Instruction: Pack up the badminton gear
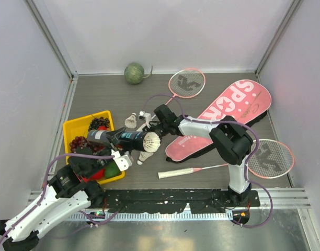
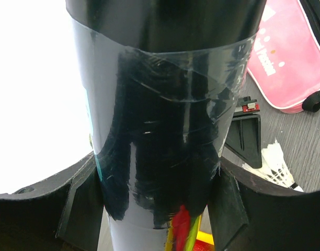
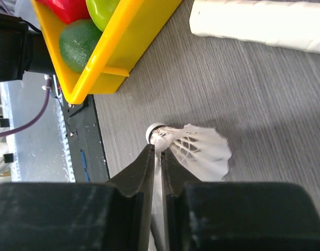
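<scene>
Grey table (image 1: pixel 223 83): left gripper (image 2: pixel 160 201) clamps the black tube (image 1: pixel 115 137) level over the yellow tray (image 1: pixel 71 128), right gripper (image 3: pixel 161 157) (jaws nearly closed on something white, prob. a feather) is closing on a shuttlecock (image 1: pixel 151 140) down on the table, so misalignment could crush feathers or drop it.

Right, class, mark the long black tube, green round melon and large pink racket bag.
long black tube (image 1: pixel 133 138): top external view, body.
green round melon (image 1: pixel 134 73): top external view, centre.
large pink racket bag (image 1: pixel 230 107): top external view, lettering.

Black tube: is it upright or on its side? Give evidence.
On its side: the black tube shows full length from above, held by the left gripper.
</scene>
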`<action>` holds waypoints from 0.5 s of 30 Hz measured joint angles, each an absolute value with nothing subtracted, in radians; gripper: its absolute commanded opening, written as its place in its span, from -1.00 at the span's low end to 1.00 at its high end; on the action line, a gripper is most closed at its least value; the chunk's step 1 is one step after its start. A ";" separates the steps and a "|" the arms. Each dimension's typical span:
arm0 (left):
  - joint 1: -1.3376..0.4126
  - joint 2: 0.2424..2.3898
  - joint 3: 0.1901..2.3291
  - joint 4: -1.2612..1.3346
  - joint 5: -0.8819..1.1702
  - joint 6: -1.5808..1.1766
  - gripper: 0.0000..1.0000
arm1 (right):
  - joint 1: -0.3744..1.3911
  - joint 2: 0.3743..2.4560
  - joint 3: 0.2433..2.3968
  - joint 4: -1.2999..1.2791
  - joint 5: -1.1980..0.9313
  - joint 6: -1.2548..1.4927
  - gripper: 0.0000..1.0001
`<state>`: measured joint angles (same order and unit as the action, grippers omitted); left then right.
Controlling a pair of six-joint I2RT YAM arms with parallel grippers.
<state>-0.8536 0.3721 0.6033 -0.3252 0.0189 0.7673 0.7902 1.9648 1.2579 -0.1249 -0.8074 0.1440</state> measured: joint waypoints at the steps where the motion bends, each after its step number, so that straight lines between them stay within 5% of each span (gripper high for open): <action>1: -0.853 0.372 0.603 -0.325 0.019 0.767 -1.00 | 0.791 1.965 1.255 -0.119 -0.810 0.149 -0.89; 9: -0.854 0.384 0.603 -0.325 -0.019 0.766 -1.00 | 0.776 1.876 1.136 -0.057 -0.779 0.216 -0.90; 15: -0.853 0.432 0.604 -0.326 -0.095 0.752 -1.00 | 0.717 1.471 1.013 -0.003 -0.653 0.285 -0.89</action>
